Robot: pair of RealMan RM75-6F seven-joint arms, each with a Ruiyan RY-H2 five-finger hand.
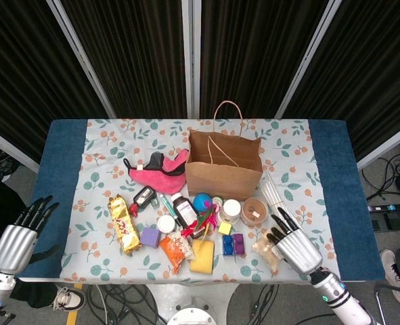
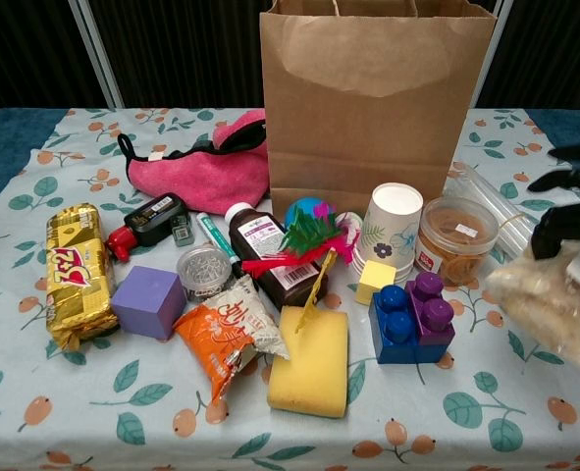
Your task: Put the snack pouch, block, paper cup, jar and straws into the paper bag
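Nothing can be seen inside the paper bag (image 1: 224, 170), which stands upright and open at the back of the spread; its interior is not visible, so I judge the task to be at its first item. The right hand (image 1: 293, 242) grasps the snack pouch (image 2: 550, 299), which in the chest view appears blurred and raised off the cloth at the right edge, with dark fingers (image 2: 562, 201) showing above it. The left hand (image 1: 18, 234) hangs off the table's left front corner, fingers spread, holding nothing. The other items wait on the table (image 1: 68, 175): the blue and purple block (image 2: 411, 316) near the front, the paper cup (image 2: 391, 232) just behind it, the jar (image 2: 450, 238) beside the cup, and the clear straws (image 1: 274, 193) lying to the right of the bag. Items outside the task, including the yellow sponge (image 2: 311, 359), purple cube (image 2: 147, 301) and gold snack bar (image 2: 77, 275), sit to the left. Assessment: one item lifted but not bagged, four untouched, all five placements outstanding
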